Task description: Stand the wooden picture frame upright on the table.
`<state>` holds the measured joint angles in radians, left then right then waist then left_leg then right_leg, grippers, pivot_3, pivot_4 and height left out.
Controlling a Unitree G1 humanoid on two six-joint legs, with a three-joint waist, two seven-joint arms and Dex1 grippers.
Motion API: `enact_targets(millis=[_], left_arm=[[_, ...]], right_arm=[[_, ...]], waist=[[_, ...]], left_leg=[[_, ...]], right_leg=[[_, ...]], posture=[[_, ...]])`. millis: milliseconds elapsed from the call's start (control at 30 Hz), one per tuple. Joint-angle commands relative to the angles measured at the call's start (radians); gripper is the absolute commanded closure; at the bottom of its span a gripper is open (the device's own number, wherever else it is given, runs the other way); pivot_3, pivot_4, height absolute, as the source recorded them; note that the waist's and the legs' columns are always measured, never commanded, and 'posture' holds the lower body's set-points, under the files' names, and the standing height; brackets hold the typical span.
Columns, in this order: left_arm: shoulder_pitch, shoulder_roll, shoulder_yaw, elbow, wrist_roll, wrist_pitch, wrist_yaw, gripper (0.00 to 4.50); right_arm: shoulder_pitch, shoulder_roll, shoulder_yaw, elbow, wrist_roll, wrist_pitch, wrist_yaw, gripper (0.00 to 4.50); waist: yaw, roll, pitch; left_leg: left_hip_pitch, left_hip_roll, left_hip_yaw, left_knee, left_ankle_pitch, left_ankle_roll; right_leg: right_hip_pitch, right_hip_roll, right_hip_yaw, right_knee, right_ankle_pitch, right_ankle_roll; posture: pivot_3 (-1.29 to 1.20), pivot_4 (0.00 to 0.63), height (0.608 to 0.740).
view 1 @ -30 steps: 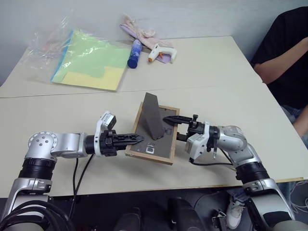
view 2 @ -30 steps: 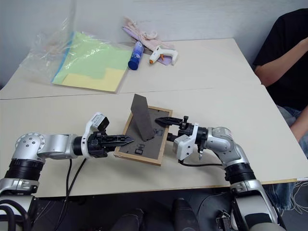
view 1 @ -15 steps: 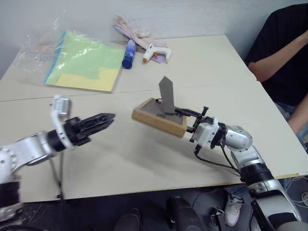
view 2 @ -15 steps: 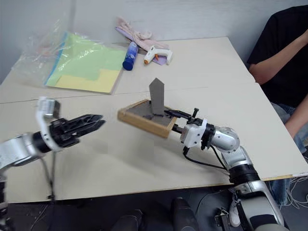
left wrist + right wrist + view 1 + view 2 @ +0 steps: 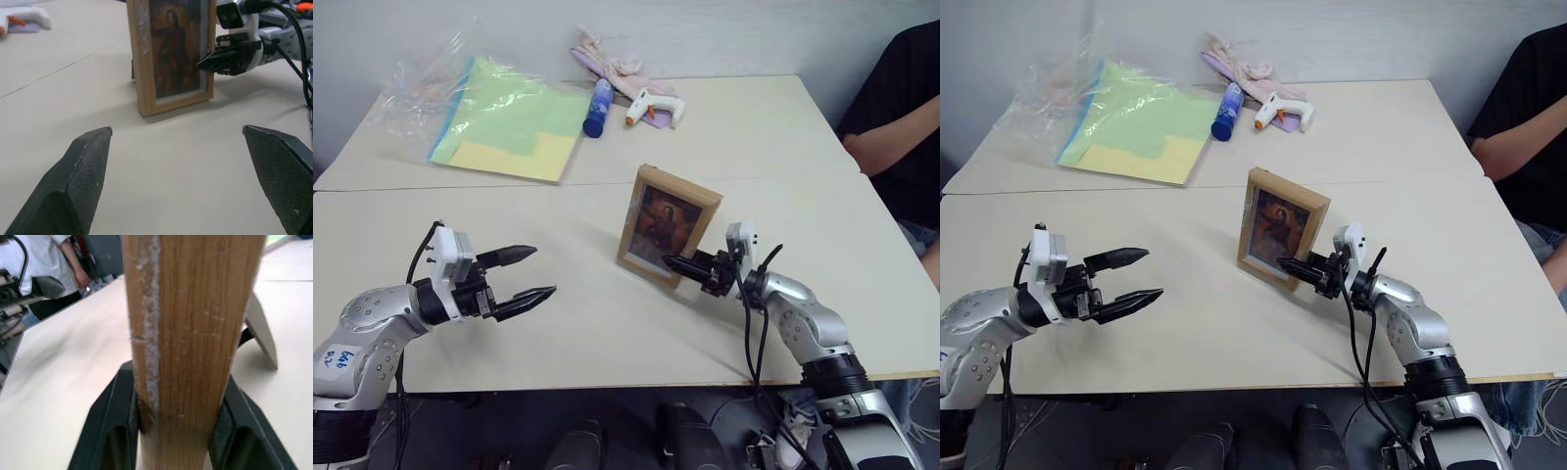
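the right wrist view reveals the easel stand (image 5: 259, 330) behind the wooden picture frame (image 5: 666, 225), upright on the table (image 5: 607, 333), its edge pinched in the right gripper (image 5: 677, 265); the left gripper (image 5: 530, 274) gapes wide, well apart.

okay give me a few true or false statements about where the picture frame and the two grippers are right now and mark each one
1. The wooden picture frame stands upright on the table. True.
2. The left gripper grips the frame. False: it is open, apart from the frame.
3. The right gripper is clamped on the frame's side edge. True.
4. The frame's dark backing faces the robot. False: the portrait does.
5. A blue bottle lies near the table's far edge. True.
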<state>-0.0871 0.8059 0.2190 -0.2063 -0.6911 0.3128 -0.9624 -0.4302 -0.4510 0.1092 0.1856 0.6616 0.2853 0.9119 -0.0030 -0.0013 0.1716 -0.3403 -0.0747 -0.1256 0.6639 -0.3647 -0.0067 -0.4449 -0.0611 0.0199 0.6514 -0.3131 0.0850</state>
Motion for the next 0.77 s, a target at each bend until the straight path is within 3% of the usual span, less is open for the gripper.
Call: enact_targets(millis=[33, 167, 333, 467, 600, 767], left_arm=[[-0.008, 0.002, 0.013, 0.022, 0.050, -0.057, -0.044, 0.00], [-0.008, -0.003, 0.017, 0.032, 0.073, -0.070, -0.062, 0.00], [0.006, 0.001, 0.030, 0.042, 0.105, -0.086, -0.065, 0.00], [0.052, 0.013, 0.053, 0.065, 0.144, -0.124, -0.080, 0.00], [0.117, 0.018, 0.080, 0.101, 0.204, -0.185, -0.085, 0.00], [0.216, 0.014, 0.130, 0.145, 0.267, -0.276, -0.081, 0.00]], right_arm=[[0.009, 0.014, -0.005, 0.030, -0.047, 0.029, 0.014, 3.22], [0.020, 0.021, -0.009, 0.043, -0.093, 0.018, 0.022, 3.22], [0.041, 0.007, -0.048, -0.033, -0.100, -0.003, 0.067, 1.56], [0.114, -0.084, -0.100, -0.144, -0.105, -0.038, 0.147, 0.16], [0.212, -0.188, -0.160, -0.185, -0.156, -0.150, 0.211, 0.03], [0.304, -0.295, -0.237, -0.083, -0.303, -0.535, 0.299, 0.03]], waist=[[-0.001, 0.000, 0.000], [0.000, -0.002, -0.002], [0.001, -0.002, -0.001], [0.002, -0.001, -0.001], [0.005, -0.002, -0.001], [0.004, -0.002, -0.001]], left_leg=[[0.000, 0.000, 0.000, 0.000, 0.000, 0.000], [0.001, 0.000, 0.000, 0.000, 0.000, 0.000], [0.001, 0.000, 0.000, 0.000, 0.000, 0.000], [0.000, 0.000, 0.000, 0.000, 0.000, 0.000], [0.000, 0.000, 0.000, 0.000, -0.001, 0.001], [0.001, 0.000, 0.001, 0.000, -0.001, 0.001]], right_leg=[[0.000, 0.000, 0.000, 0.000, 0.000, 0.000], [0.001, 0.000, 0.000, 0.000, 0.000, 0.000], [0.001, 0.000, 0.000, 0.000, 0.000, 0.000], [0.000, 0.000, 0.000, 0.000, 0.000, 0.000], [0.001, 0.000, 0.000, -0.001, 0.000, 0.000], [0.001, 0.000, 0.001, 0.000, 0.000, 0.000]], posture=[[0.00, 0.150, 0.740], [0.00, 0.150, 0.740], [0.00, 0.150, 0.740], [0.00, 0.150, 0.740], [0.00, 0.150, 0.740], [0.00, 0.150, 0.740]])
